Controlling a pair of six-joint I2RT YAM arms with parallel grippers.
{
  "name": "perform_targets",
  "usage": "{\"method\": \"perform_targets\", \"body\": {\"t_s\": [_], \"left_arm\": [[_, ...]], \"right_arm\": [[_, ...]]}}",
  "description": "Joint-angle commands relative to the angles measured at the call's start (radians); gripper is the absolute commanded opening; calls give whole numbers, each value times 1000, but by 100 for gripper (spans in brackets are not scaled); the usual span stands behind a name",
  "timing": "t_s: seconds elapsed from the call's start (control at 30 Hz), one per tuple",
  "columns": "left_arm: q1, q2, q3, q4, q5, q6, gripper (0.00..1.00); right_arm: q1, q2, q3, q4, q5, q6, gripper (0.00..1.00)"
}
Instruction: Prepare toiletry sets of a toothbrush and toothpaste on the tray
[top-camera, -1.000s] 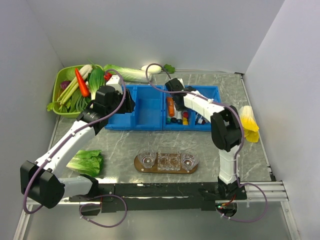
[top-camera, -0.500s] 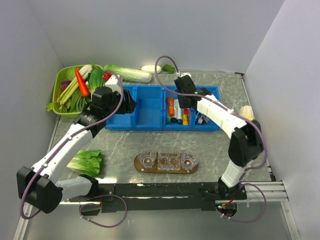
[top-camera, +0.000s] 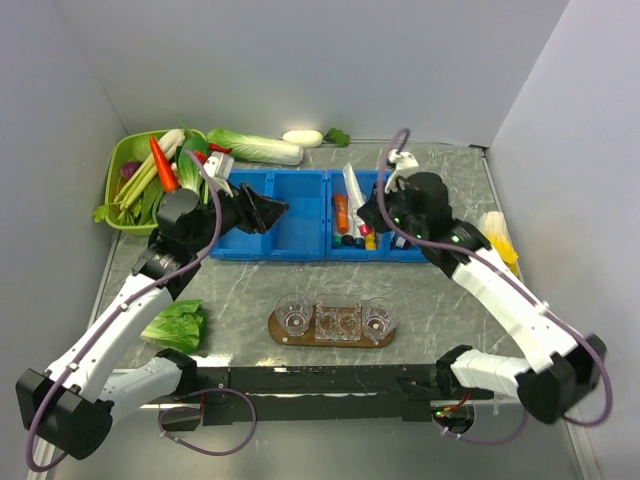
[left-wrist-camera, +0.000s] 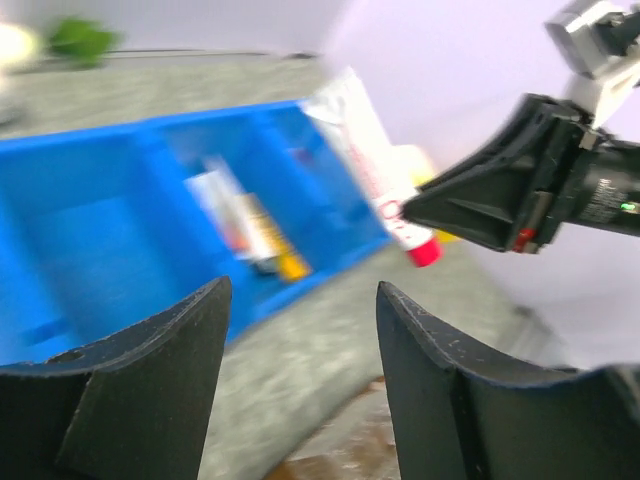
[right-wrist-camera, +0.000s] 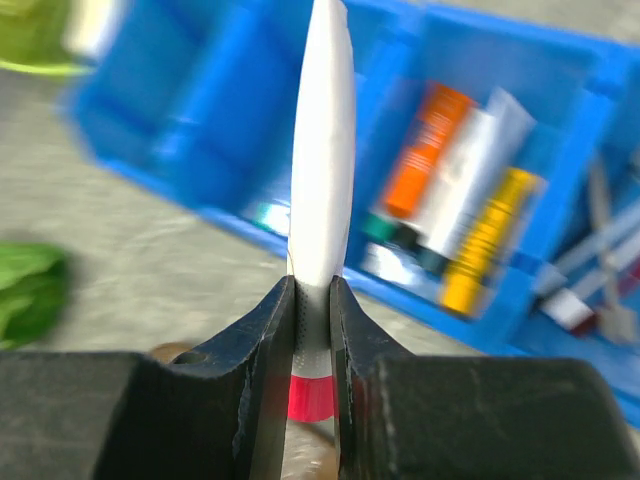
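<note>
As my right gripper (right-wrist-camera: 312, 292) clamps it just above its red cap (right-wrist-camera: 310, 398), the soft, flattened white toothpaste tube (right-wrist-camera: 322, 150) stands upright over the glossy blue bins (top-camera: 300, 215). A second ago I was reaching down among them. My left gripper (left-wrist-camera: 300, 300) hangs spread, holding nothing. The brown wooden tray (top-camera: 280, 328), round-ended, lies nearer my bases.
</note>
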Motion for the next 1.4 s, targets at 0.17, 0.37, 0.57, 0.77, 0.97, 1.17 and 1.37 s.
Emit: {"method": "perform_targets", "body": {"t_s": [0.17,0.37,0.57,0.77,0.97,1.17,1.37], "left_arm": [[-120,0,-135,629,252,-406,69],[-272,62,-88,699,227,-392,70],[-303,125,-75,800,210,-457,70],[-355,192,-23,866,186,-461,66],[-387,203,-34,947,143,-475,56],[-404,201,-34,932,124,-458,37],[-412,201,-20,901,124,-440,20]], "right_arm": [[-3,-250,-98,311,-447,134,0],[-1,-346,-162,411,-580,207,0],[-3,-420,-190,465,-639,245,0],[-3,-440,-188,447,-669,250,0],[-3,-461,-201,427,-647,240,0],[-3,-462,-211,428,-632,239,0],[-3,-454,-211,408,-623,236,0]]}}
